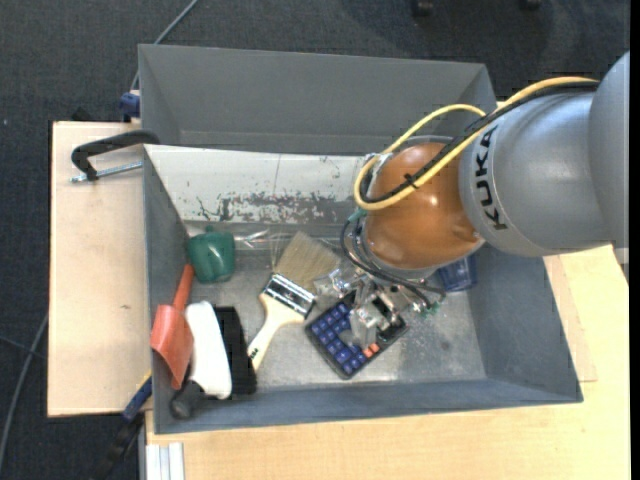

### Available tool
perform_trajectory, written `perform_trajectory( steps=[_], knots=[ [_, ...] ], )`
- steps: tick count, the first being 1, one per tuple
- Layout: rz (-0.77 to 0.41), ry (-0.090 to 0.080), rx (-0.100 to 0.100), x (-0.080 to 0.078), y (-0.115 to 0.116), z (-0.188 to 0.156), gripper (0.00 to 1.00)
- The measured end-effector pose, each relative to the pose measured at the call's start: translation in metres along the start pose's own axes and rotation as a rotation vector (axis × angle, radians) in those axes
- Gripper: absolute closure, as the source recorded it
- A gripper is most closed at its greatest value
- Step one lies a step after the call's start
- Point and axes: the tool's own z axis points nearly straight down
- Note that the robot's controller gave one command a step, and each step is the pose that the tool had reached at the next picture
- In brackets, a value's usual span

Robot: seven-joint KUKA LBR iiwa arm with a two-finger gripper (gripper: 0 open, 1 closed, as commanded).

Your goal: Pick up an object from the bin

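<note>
The gripper (378, 308) is positioned over a dark blue calculator (338, 338) beside a paintbrush (285, 293) at the bin's (300, 98) front. Whether it is closed cannot be told.

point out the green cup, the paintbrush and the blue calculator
small green plastic cup (210, 256), camera view, its side
pale wooden-handled flat paintbrush (287, 294), camera view, metal ferrule
dark blue keypad calculator (337, 330), camera view, key face

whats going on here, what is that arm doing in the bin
A KUKA arm reaches in from the right, with its gripper low in the grey bin, right over a dark blue calculator-like keypad near the front middle. The keypad seems to lie on the bin floor, not lifted. A paintbrush, a green lump, a red scraper and a white brush lie further left.
</note>
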Motion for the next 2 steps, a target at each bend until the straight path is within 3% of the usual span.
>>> perform_trajectory(
  steps=[2],
  knots=[
    [0.001, 0.002, -0.002, 0.0007, 0.0003, -0.0027, 1.0]
  ],
)
